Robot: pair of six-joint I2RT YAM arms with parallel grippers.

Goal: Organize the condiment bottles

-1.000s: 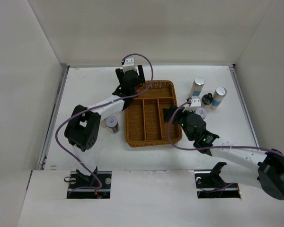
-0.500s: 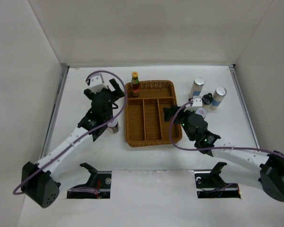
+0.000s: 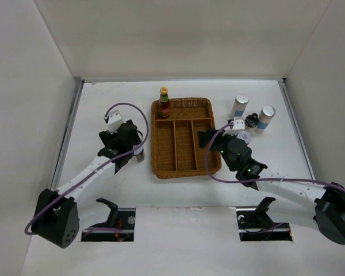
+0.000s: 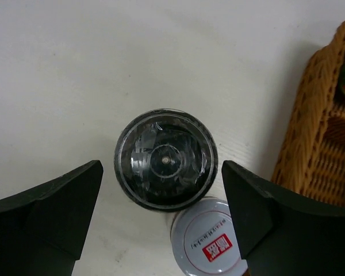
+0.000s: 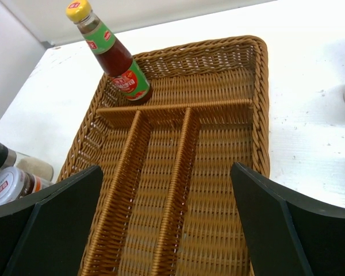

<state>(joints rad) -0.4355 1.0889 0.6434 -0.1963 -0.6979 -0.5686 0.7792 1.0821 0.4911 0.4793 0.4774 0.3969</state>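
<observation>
The red sauce bottle (image 3: 164,102) with yellow cap stands in the far-left corner of the wicker tray (image 3: 184,172); it also shows in the right wrist view (image 5: 118,63). My left gripper (image 3: 129,148) is open, straddling from above a black-lidded spice jar (image 4: 165,159) that touches a white-lidded spice jar (image 4: 210,237), just left of the tray. My right gripper (image 3: 210,141) is open and empty over the tray's right part (image 5: 167,224). Two tall white cylinders (image 3: 238,106) (image 3: 266,118), a squat black bottle (image 3: 252,121) and a third spice jar (image 3: 243,138) stand right of the tray.
The tray has one crosswise far compartment and three long near ones. Its wicker wall (image 4: 316,132) lies right beside the left gripper's right finger. White walls enclose the table on three sides.
The left gripper let go of the red sauce bottle in the tray's far corner, then swung left and nearer to hover over the two spice jars. The right arm has not moved.
</observation>
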